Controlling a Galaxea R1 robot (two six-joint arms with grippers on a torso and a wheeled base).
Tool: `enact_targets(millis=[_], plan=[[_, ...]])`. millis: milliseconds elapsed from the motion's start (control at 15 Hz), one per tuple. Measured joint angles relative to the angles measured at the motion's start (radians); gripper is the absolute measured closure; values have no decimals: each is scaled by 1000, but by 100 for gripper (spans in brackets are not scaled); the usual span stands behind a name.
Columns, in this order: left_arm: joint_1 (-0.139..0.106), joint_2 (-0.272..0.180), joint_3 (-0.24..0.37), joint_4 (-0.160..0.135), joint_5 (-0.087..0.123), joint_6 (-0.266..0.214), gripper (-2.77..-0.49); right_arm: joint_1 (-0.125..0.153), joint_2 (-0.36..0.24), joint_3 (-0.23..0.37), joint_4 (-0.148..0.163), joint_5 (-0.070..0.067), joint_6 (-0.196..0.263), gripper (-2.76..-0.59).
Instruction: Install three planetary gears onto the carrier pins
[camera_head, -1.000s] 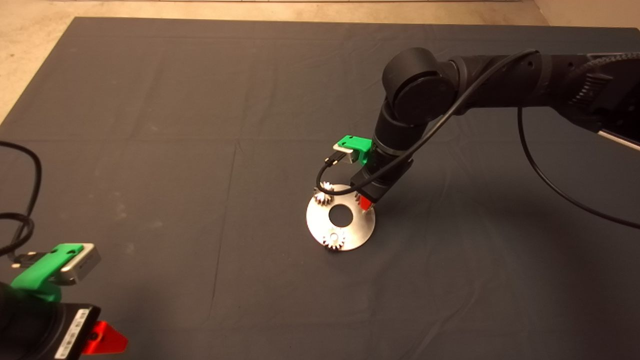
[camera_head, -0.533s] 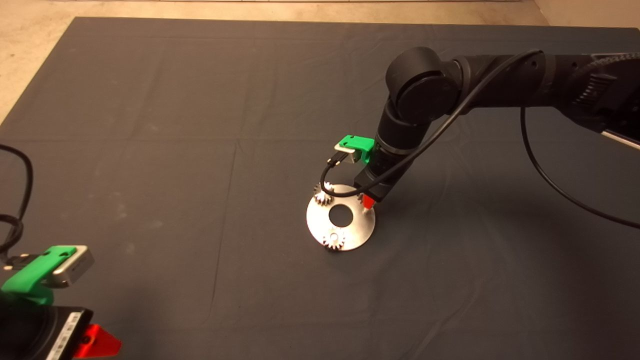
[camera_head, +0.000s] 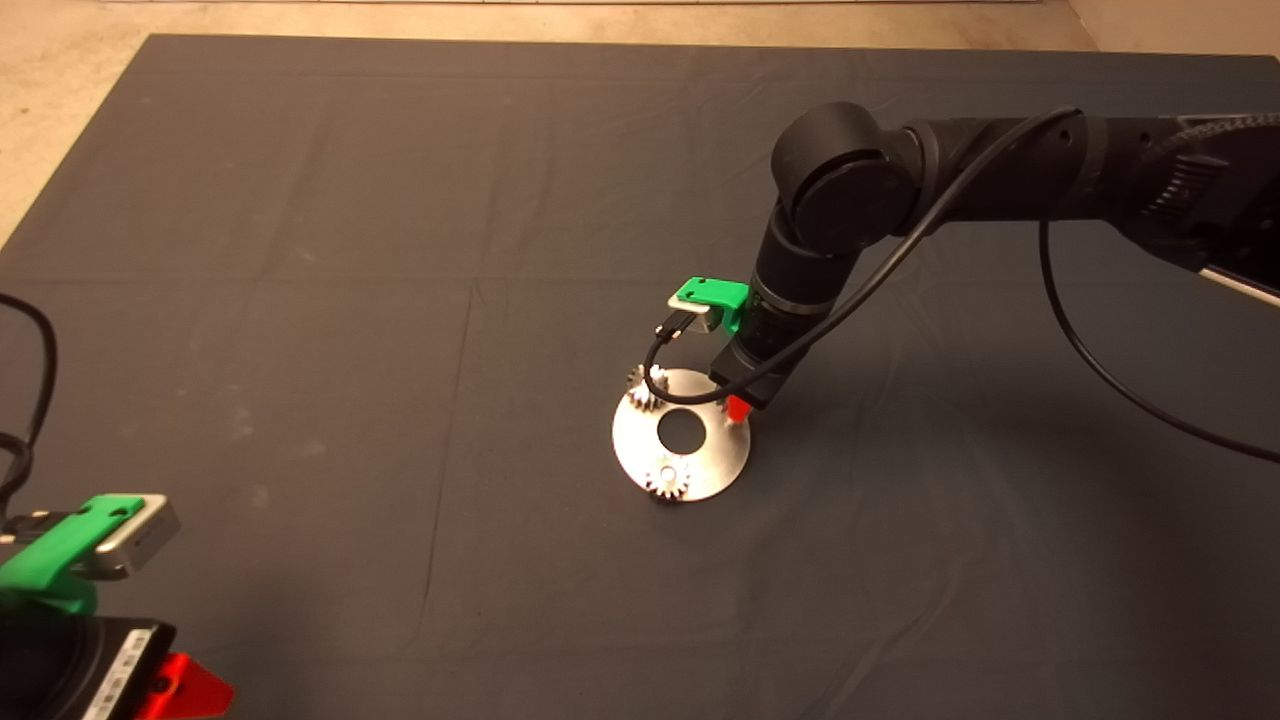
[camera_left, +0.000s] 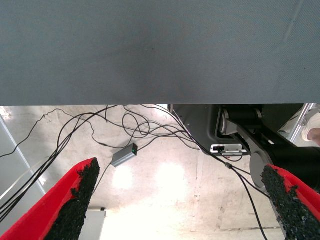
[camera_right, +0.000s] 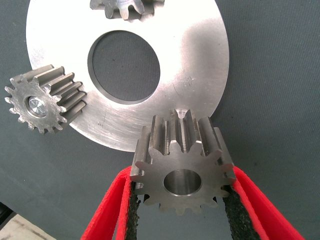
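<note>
Gripping a third gear (camera_right: 182, 172) between its two red fingers (camera_right: 255, 205), the right gripper (camera_head: 737, 405) is hanging over the right edge of the carrier disc (camera_head: 715, 455), with the arm reaching in from the right side of the mat (camera_head: 300, 200). In the right wrist view the black pads are pressing on opposite sides of the gear's teeth, and the centre hole of the gear is showing open and empty. Just beyond the gear, the top of one carrier pin (camera_right: 182, 113) is peeking out near the disc rim; the gear is sitting above it, and whether it is touching the pin cannot be told.

Two gears are already sitting on the disc. One (camera_head: 667, 480) is lying at the near edge of the disc with a bright pin end showing in its hole; the other (camera_head: 645, 388) is sitting at the far-left edge, partly crossed by the wrist camera cable (camera_head: 665, 375). In the right wrist view the first of these (camera_right: 40, 102) is overhanging the disc rim, with a pin filling its bore.

The disc is lying flat on the mat, a little right of centre, its large centre hole (camera_head: 682, 428) showing the dark cloth.

The left gripper (camera_head: 185, 690) is waiting at the near-left corner, fingers spread wide, its wrist view showing the mat edge, floor, loose cables (camera_left: 125, 125) and some equipment.
</note>
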Motion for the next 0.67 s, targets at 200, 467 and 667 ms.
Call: enact_targets(millis=[200,467,667], plan=[[0,-16,0,0,0,21,-233,0,0,0,-12,0,-2,-102],[0,-61,0,0,0,68,-233,-3,3,0,-33,0,-2,-102],[-1,-87,0,0,0,88,-233,-18,3,0,-45,0,-2,-102]])
